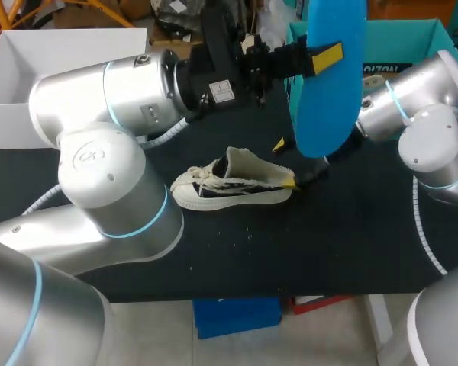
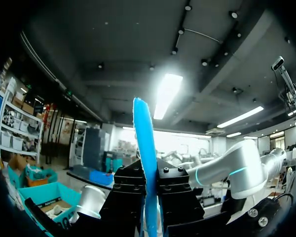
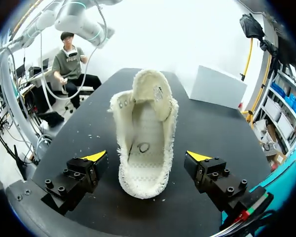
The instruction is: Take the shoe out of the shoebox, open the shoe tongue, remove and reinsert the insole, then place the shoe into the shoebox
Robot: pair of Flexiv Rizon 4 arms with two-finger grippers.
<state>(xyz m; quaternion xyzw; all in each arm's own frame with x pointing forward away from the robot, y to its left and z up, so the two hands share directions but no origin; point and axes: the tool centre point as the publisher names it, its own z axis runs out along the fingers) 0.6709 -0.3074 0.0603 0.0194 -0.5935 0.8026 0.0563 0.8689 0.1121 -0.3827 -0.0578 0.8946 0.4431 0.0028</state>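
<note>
Okay, head view first. My left arm comes in from the left edge, and the left gripper (image 1: 324,59) is at upper middle, clamped on the blue insole (image 1: 332,84). The insole is held upright, well above the black table (image 1: 328,244). One yellow tip shows against the insole's near face.

The shoe (image 1: 229,187), a white-and-black sneaker, lies on its sole at centre frame with its toe toward the left. The right gripper (image 1: 286,164) comes in from the right edge and sits at the shoe's heel, with a yellow tip on either side. A white box (image 1: 53,53) is at upper left and a teal box (image 1: 412,42) at upper right.

Left wrist view: the insole (image 2: 144,148) is seen edge-on, pinched between the black fingers of the left gripper (image 2: 149,185). The jaws are narrow and tight on it from both sides. My right arm (image 2: 232,168) shows beside it, and the teal box (image 2: 44,197) is off to the other side.

Right wrist view: the right gripper (image 3: 147,156) is spread wide. The shoe (image 3: 145,133) lies between the fingers with its heel end nearest, and there is a gap to each yellow tip, so no contact. The tongue is folded up and the pale inner lining is exposed.
</note>
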